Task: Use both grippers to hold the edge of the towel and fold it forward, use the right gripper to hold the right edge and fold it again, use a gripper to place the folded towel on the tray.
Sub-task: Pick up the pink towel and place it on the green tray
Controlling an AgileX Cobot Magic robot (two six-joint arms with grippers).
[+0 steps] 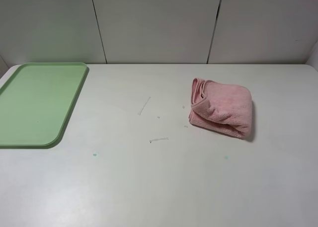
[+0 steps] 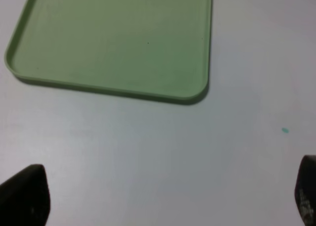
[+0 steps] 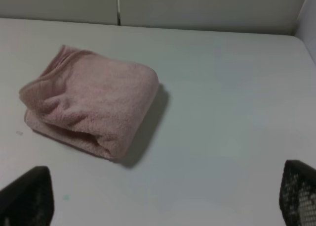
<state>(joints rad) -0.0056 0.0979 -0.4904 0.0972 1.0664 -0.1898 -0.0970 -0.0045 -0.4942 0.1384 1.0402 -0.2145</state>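
Observation:
A pink towel lies folded into a thick bundle on the white table, right of centre; it also shows in the right wrist view. A green tray lies empty at the far left, and its corner shows in the left wrist view. Neither arm shows in the exterior high view. The left gripper is open over bare table, short of the tray. The right gripper is open, short of the towel and touching nothing.
White wall panels stand along the table's far edge. Small marks and scratches dot the tabletop between tray and towel. A small teal spot lies near the left gripper.

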